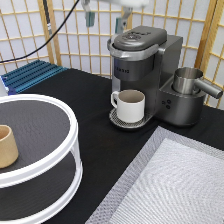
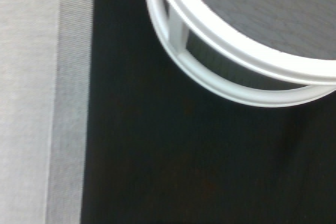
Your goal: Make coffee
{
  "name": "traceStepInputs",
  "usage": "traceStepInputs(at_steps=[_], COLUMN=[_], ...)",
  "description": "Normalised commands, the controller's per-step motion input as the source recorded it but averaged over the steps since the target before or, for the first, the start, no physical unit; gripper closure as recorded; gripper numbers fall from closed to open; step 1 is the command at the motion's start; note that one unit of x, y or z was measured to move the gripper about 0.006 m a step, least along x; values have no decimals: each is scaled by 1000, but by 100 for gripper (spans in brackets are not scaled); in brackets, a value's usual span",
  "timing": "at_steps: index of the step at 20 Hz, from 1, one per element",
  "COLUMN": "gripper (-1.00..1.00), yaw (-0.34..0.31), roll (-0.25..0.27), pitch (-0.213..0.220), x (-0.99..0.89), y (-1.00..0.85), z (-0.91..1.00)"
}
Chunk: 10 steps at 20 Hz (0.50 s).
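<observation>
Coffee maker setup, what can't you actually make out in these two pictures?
- Pod: seen in neither view; the coffee maker has its lid down.
- Mug: unclear whether the tan inside is coffee or bare mug, exterior view.
- Gripper: open above the table, the arm cut by the top edge.
- Turntable: partly cut off in the wrist view.

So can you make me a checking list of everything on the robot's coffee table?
Surface: black table, grey mat at the exterior view's bottom right.
Job's things: coffee machine lid shut, white mug on its drip tray; coffee pod not seen.
Clutter: white two-tier turntable, tan cup on it, blue rack.
Grippers: gripper open, above the table, holding nothing.
Cables: black cable hanging at the exterior view's top left.
Surroundings: wooden lattice screen behind.
</observation>
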Motion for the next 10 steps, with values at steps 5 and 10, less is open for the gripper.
traceStepInputs(at_steps=[5,10], gripper=[-100,-100], yaw=[374,375], roll=[55,38], pitch=[-15,0], x=[30,2], y=[0,0], z=[281,294])
